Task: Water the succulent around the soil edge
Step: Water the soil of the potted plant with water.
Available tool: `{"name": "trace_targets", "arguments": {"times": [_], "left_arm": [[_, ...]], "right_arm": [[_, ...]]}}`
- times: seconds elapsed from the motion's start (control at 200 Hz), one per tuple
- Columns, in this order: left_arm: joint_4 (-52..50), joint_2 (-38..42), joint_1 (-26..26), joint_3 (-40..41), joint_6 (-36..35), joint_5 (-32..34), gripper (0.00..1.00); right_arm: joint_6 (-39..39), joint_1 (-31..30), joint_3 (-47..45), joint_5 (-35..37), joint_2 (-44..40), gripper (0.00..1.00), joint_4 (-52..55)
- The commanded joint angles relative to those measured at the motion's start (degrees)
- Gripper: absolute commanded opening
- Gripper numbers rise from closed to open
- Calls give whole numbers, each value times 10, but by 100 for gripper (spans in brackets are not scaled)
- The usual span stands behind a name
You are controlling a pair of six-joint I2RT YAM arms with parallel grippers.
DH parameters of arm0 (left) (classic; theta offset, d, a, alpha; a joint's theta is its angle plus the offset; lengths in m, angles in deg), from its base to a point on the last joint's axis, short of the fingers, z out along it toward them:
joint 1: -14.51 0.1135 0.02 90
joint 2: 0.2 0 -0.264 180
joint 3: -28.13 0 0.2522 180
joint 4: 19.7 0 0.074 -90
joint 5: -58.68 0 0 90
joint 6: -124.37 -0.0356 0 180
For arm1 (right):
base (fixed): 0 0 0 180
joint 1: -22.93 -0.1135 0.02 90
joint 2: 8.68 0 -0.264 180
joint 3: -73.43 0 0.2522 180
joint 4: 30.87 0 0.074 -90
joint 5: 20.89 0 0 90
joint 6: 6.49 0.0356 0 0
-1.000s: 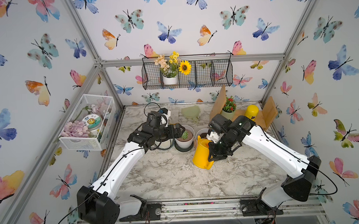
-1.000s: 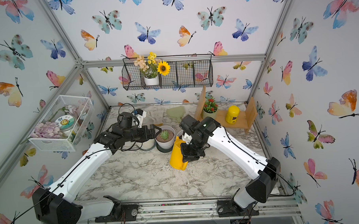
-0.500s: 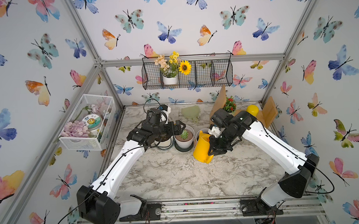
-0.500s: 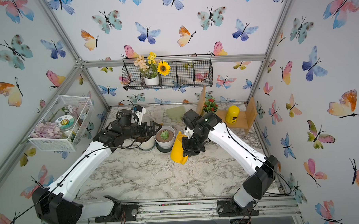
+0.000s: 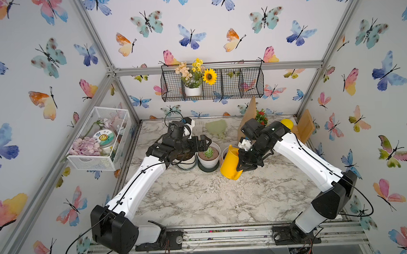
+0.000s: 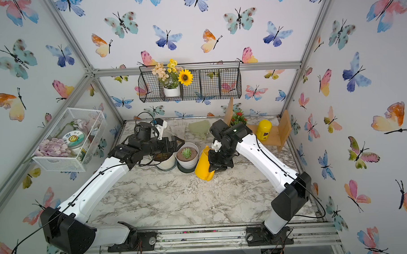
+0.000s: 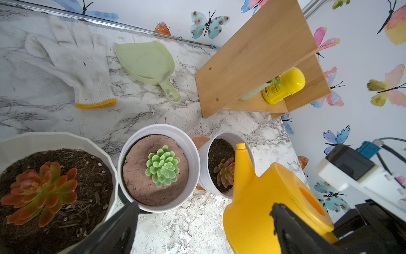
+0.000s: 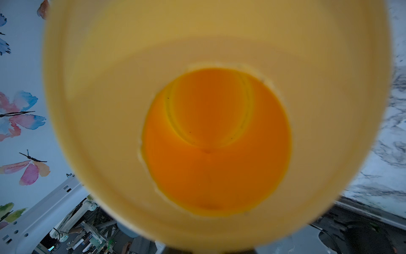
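Two claws working: right claw [image 5: 244, 167] gripping tilted watering can [image 5: 229, 162]; left claw [image 5: 204, 143] gaping wide beside white pot [image 7: 191, 151]. Spout [image 7: 241, 163] needing slow circling over soil rim [image 7: 133, 155], sparing succulent [image 7: 162, 168].

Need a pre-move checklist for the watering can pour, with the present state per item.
1. Grip: right hand shut on watering can: ok.
2. Tilt: can leans spout-first toward the pots, no stream visible: ok.
3. Aim: spout tip over the soil edge: cannot tell. In the left wrist view it lines up with the small pot rim, but its height above is unclear.
4. Clearance: left hand open, apart from the can in both top views: ok.
5. Water level: cannot tell from the right wrist view.
6. Neighbours: middle pot and large pot upright: ok.
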Motion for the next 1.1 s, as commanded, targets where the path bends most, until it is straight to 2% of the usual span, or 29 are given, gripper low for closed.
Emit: {"name": "trace_targets", "arguments": {"times": [0.0, 0.516, 1.096], "left_arm": [[6, -8, 0, -13, 1, -28, 98], [5, -18, 0, -16, 5, -35, 99], [-3, -9, 0, -15, 10, -38, 99]], "right_arm": [[-16, 12, 1, -20, -17, 2, 8], [-2, 29, -44, -34, -82, 2, 8], [20, 29, -94, -81, -136, 2, 8]]}}
